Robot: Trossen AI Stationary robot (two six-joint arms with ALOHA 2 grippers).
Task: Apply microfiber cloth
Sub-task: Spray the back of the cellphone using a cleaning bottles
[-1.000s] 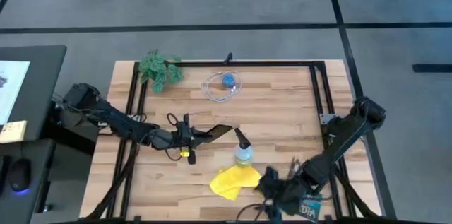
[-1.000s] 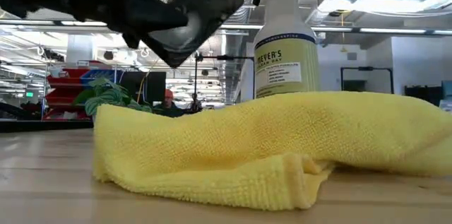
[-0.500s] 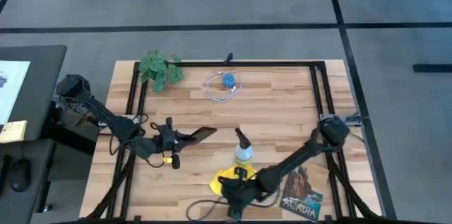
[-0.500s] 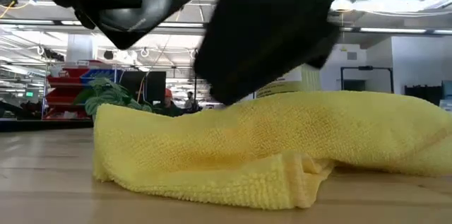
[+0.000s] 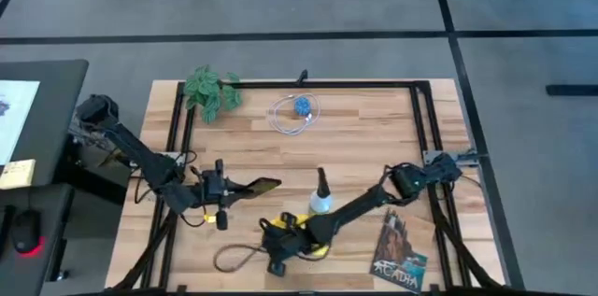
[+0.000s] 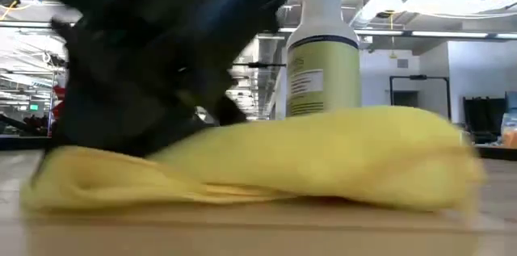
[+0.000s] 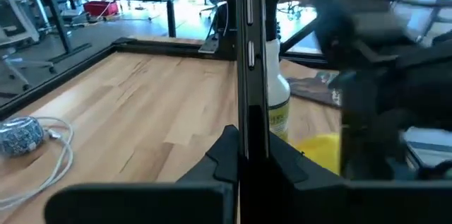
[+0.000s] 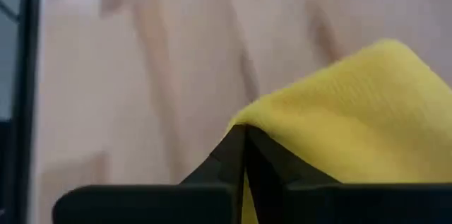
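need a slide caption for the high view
Right gripper on the yellow microfiber cloth at the table's near edge; left gripper holds a smartphone beside the spray bottle.

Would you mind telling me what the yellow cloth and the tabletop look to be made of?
The cloth looks like soft, matte fabric: it folds and bunches in rounded humps. The tabletop looks like light wood planks with a smooth finish, showing grain and board seams.

On the light wooden surface (image 5: pixel 374 137), the crumpled yellow microfiber cloth (image 5: pixel 313 246) lies at 6 o'clock, with the white spray bottle (image 5: pixel 321 197) just behind it and the dark illustrated booklet (image 5: pixel 398 251) at 4 o'clock.
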